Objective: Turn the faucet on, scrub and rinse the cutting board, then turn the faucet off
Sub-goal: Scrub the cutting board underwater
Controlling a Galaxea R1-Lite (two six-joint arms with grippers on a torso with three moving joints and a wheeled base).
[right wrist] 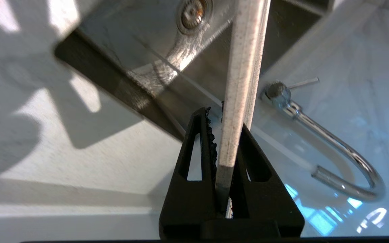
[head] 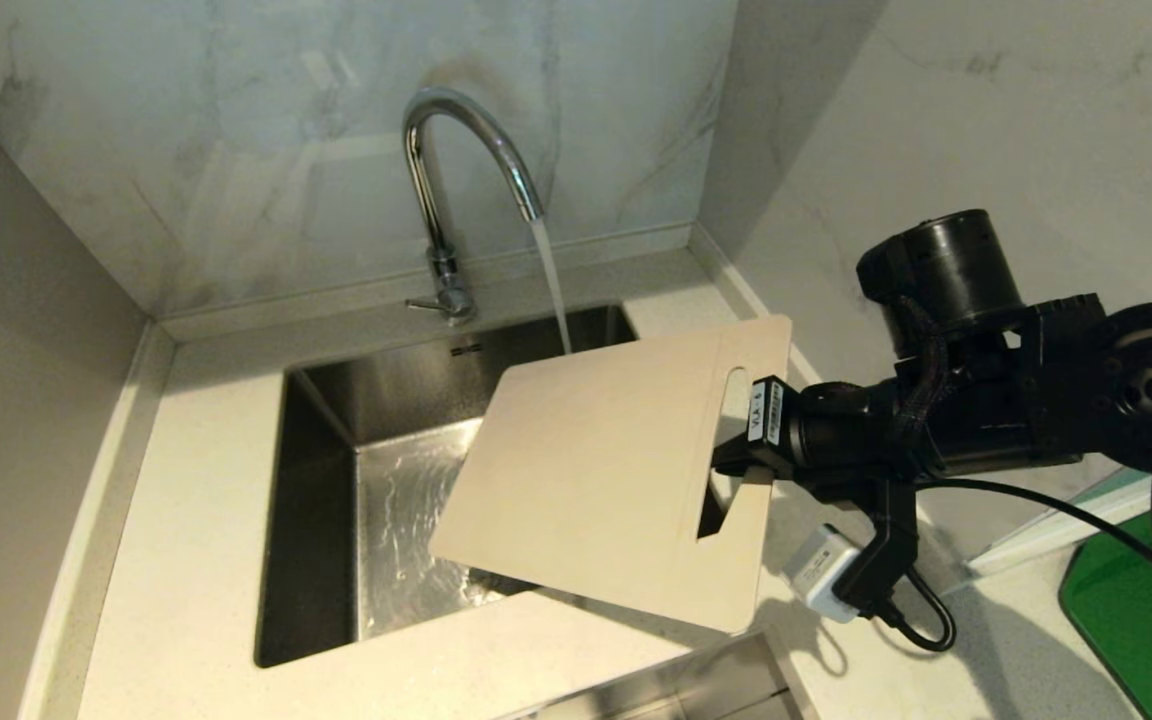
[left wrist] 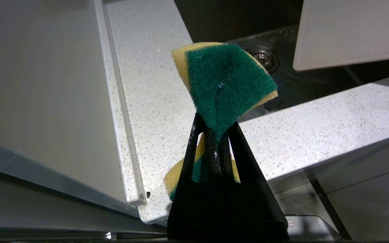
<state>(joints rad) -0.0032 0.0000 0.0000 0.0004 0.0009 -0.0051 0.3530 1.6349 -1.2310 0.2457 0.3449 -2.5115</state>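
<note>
The tall chrome gooseneck faucet [head: 456, 190] is already running, a thin stream falling from its spout behind the far edge of the large thin beige-cream cutting board [head: 596, 470]; so the first step looks done, and rinsing is only just at hand; scrubbing, a proper rinse and shutting the water off appear to be left

The right gripper [head: 748, 462] is clamped on the board's handle end, beside the elongated slot, and holds it tilted in the air over the right part of the stainless steel sink [head: 321, 480], its low corner out above the wet basin; whether the stream actually strikes the board's hidden side cannot be told from the head view

The left gripper [left wrist: 215, 135] lies outside the head view; only its own wrist view shows it, fingers [left wrist: 240, 152] pinched tight on a folded yellow sponge with a green scouring face [left wrist: 226, 79], held above the speckled white countertop [left wrist: 316, 128] near the sink's front edge, with the drain and a corner of the board beyond

The right wrist view alone shows the grip edge-on: the board's pale speckled edge wedged between the two black fingers [right wrist: 199, 145], with the faucet's small side lever and curved spout beyond; the head view alone takes in a dark green mat [head: 1151, 610] on the counter at far right
</note>
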